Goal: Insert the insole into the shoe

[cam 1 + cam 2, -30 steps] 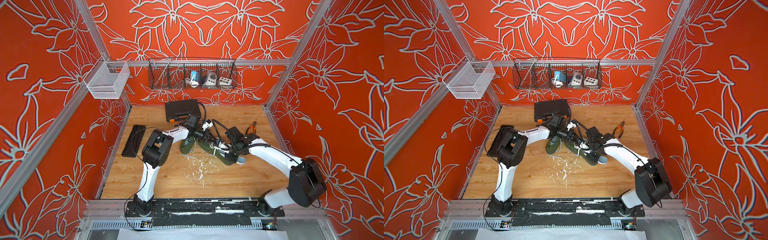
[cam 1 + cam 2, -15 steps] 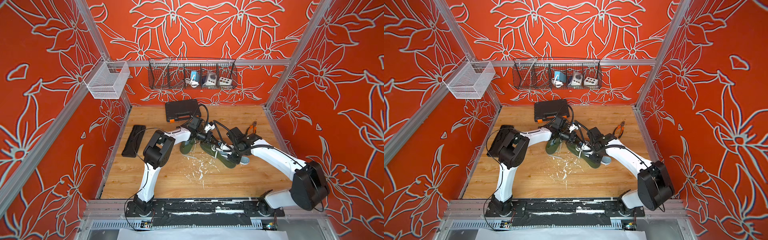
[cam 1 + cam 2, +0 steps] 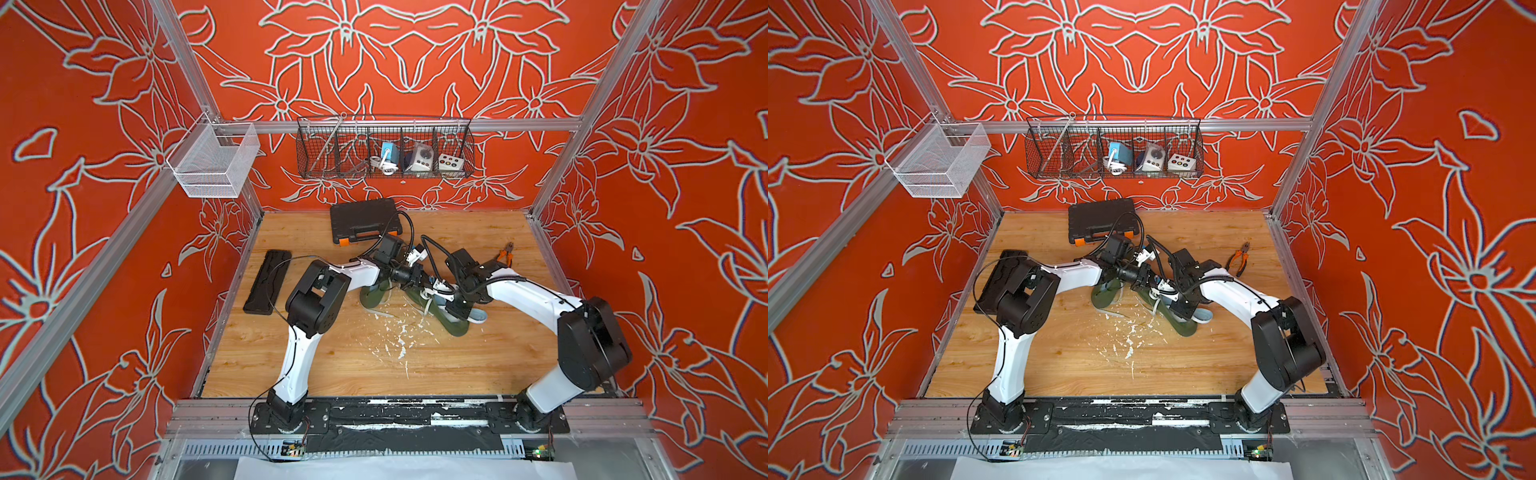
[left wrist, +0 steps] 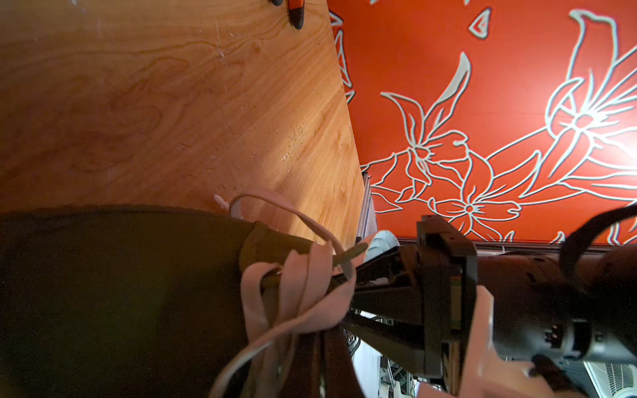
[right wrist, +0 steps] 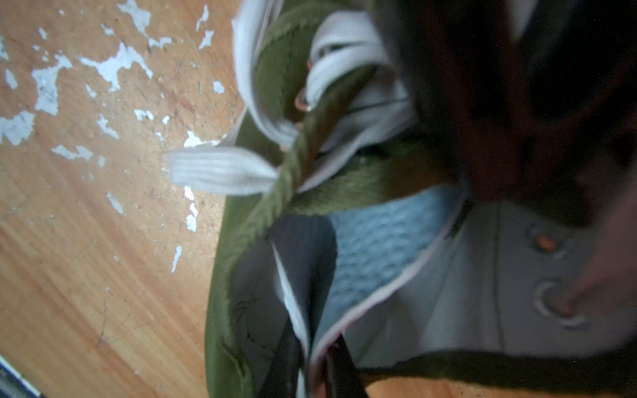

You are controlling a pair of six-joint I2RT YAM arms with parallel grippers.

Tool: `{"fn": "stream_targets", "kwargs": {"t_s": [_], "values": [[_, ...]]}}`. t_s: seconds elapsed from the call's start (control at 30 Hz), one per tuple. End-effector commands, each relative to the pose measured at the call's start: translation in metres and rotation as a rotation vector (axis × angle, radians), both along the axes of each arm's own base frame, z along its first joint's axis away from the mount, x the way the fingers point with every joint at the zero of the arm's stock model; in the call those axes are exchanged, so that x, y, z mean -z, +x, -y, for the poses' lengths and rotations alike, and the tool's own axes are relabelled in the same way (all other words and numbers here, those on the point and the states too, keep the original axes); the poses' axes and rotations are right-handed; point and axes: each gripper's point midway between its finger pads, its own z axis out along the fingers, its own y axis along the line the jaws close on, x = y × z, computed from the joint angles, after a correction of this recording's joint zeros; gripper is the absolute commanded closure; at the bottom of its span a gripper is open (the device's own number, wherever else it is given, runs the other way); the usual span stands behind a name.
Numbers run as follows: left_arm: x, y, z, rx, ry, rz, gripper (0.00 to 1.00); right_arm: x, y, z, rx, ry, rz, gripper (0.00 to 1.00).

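An olive green shoe [image 3: 456, 330] [image 3: 1184, 328] with white laces [image 5: 220, 169] lies mid-table. My left gripper [image 3: 417, 277] [image 4: 324, 365] is shut on the shoe's upper [image 4: 120, 293] at the laces [image 4: 300, 275]. The insole [image 5: 379, 241] is pale blue on top and grey beneath. It is folded lengthwise and sits partly in the shoe's opening, with one end sticking out past the shoe [image 3: 480, 318] [image 3: 1205, 316]. My right gripper [image 3: 455, 306] [image 5: 320, 374] is shut on the fold of the insole, right over the shoe.
A second green shoe [image 3: 374, 297] [image 3: 1106, 293] lies just left of the held one, under my left arm. A black tool case [image 3: 363, 220] stands at the back, pliers [image 3: 505, 251] at back right, a black flat strip [image 3: 268, 286] at left. White flecks [image 3: 399, 332] litter the wood.
My right gripper and the insole have shifted a little to the left and toward the back. Neither grip has changed.
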Motion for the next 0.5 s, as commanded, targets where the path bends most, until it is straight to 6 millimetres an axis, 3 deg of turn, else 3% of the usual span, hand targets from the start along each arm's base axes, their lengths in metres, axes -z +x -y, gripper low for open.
{"fn": "stream_targets", "kwargs": {"t_s": [0.0,0.1,0.2,0.27,0.3,0.33,0.37,0.47], "values": [[-0.027,-0.005,0.004,0.033,-0.062,0.049,1.0,-0.011,0.014,-0.013,0.009,0.106,0.114,1.0],[-0.027,-0.005,0.005,0.031,-0.062,0.05,1.0,-0.016,0.007,-0.018,0.023,0.159,0.108,0.85],[-0.029,-0.003,0.005,0.023,-0.062,0.055,1.0,-0.015,-0.002,-0.008,0.059,0.115,0.057,0.63],[-0.03,-0.001,0.006,0.019,-0.06,0.056,1.0,-0.015,-0.009,-0.002,0.072,0.097,0.044,0.54],[-0.031,0.0,0.006,0.016,-0.059,0.058,1.0,-0.015,-0.013,0.002,0.084,0.091,0.04,0.47],[-0.032,0.0,0.006,0.017,-0.058,0.059,1.0,-0.016,-0.016,0.005,0.091,0.084,0.035,0.3],[-0.032,-0.001,0.006,0.019,-0.057,0.062,1.0,-0.016,-0.02,0.007,0.094,0.077,0.025,0.19],[-0.031,-0.001,0.005,0.02,-0.049,0.063,1.0,-0.018,-0.025,0.016,0.129,0.05,0.037,0.12]]}}
